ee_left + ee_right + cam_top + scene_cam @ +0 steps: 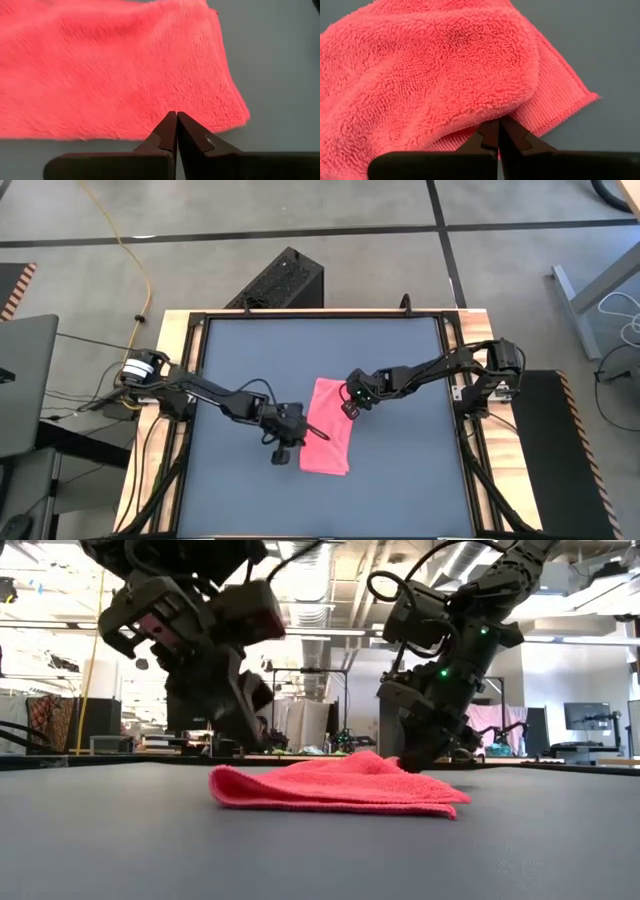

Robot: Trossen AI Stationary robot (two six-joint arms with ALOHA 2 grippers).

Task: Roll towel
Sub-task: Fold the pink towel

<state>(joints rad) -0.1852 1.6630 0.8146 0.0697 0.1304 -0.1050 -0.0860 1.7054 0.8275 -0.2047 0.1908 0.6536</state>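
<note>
The pink towel (332, 430) lies folded in a narrow strip on the dark grey table (400, 480), its long sides running from far to near. My right gripper (352, 408) is at the strip's right long edge, shut on the cloth, which bulges up there (375, 758). My left gripper (303, 430) is shut, with its fingertips (176, 116) at the strip's left long edge. The towel fills much of the left wrist view (110, 70) and the right wrist view (420, 75). My right gripper pinches the towel's upper layer at its rounded folded edge (512, 107), at the strip's right side, slanting down from the table's right. The cloth humps up at the fingers, and the lower layer (555, 100) stays flat on the table. My left gripper's shut fingertips meet the towel's left edge (165, 131); I cannot tell whether they touch it.
A black frame (185, 380) runs round the tabletop. A black box (285, 280) stands on the floor beyond the far edge. Bare table lies to the left, right and near side of the towel.
</note>
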